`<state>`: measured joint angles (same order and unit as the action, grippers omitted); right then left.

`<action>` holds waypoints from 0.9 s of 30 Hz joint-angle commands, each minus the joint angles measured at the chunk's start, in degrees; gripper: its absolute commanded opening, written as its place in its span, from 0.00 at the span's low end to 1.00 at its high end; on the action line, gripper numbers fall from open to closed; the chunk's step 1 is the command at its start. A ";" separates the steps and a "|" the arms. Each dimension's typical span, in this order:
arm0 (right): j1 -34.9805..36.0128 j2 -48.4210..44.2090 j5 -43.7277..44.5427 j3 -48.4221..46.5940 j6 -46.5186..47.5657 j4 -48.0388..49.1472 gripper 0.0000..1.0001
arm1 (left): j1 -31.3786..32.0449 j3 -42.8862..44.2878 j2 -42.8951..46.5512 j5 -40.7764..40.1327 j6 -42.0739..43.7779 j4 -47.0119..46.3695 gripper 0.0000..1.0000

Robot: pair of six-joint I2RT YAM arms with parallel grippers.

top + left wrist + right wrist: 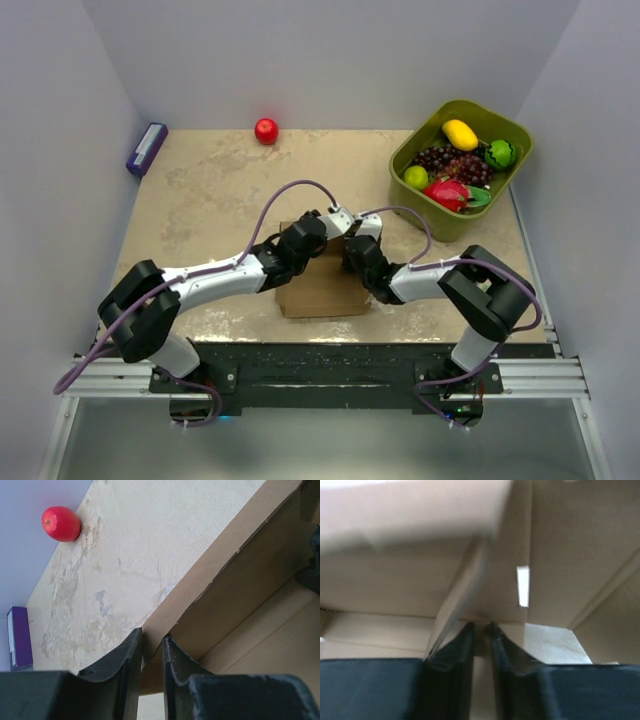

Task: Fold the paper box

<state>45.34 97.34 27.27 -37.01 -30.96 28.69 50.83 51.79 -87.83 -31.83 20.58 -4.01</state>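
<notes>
The paper box (318, 290), plain brown cardboard, lies partly raised at the table's near middle, under both wrists. In the left wrist view my left gripper (152, 642) has its jaws standing narrowly on either side of an upright wall of the paper box (240, 595), pinching that edge. My right gripper (481, 630) is inside the paper box (560, 540), its tips against an inner fold near a slot. A blurred flap leans on its left finger (460, 650). The narrow gap shows only cardboard behind, and any grip there is unclear.
A green bin (455, 225) of toy fruit stands at the back right. A red fruit (266, 131) (61, 524) rests by the back wall. At the back left corner sits a purple box (146, 148) (19, 639). White walls enclose the table.
</notes>
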 commanded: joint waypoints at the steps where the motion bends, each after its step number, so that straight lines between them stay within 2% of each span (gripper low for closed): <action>1: 0.19 -4.85 -0.11 1.24 -1.03 -5.30 0.32 | 0.67 0.06 -1.90 1.69 -2.91 3.92 0.00; 2: 0.19 -6.10 -0.28 1.24 -1.12 -6.00 0.42 | 0.59 0.07 -1.90 1.51 -2.91 3.92 0.00; 4: 0.19 -11.17 -1.07 1.51 -1.12 -8.38 0.52 | 0.59 -0.02 -1.99 1.16 -2.91 3.92 0.00; 8: 0.19 -20.48 -2.13 2.30 -1.64 -14.52 0.59 | 0.67 0.15 -1.64 1.25 -3.00 3.92 0.00; 10: 0.01 -24.11 -0.21 2.82 -1.91 -19.09 0.66 | 0.68 0.07 -1.55 1.25 -3.09 3.92 0.00; 14: -4.72 -30.53 -1.25 1.77 0.45 -26.82 0.69 | 0.85 0.15 -1.38 1.34 -3.00 3.92 0.00; 19: -8.07 -34.76 -2.39 1.51 4.24 -28.07 0.76 | 1.03 -0.11 -1.03 1.34 -2.74 3.92 0.00; 23: -12.02 -33.45 -5.80 0.46 6.00 -27.55 0.77 | 1.38 -0.46 -0.41 1.95 -2.39 3.92 0.00; 27: -12.82 -31.34 -8.11 -2.44 9.07 -27.19 0.76 | 1.47 -1.86 1.52 2.83 0.77 3.49 0.00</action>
<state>33.32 64.88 22.57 -35.09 -26.13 1.83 51.86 51.51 -89.10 -30.15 19.14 0.89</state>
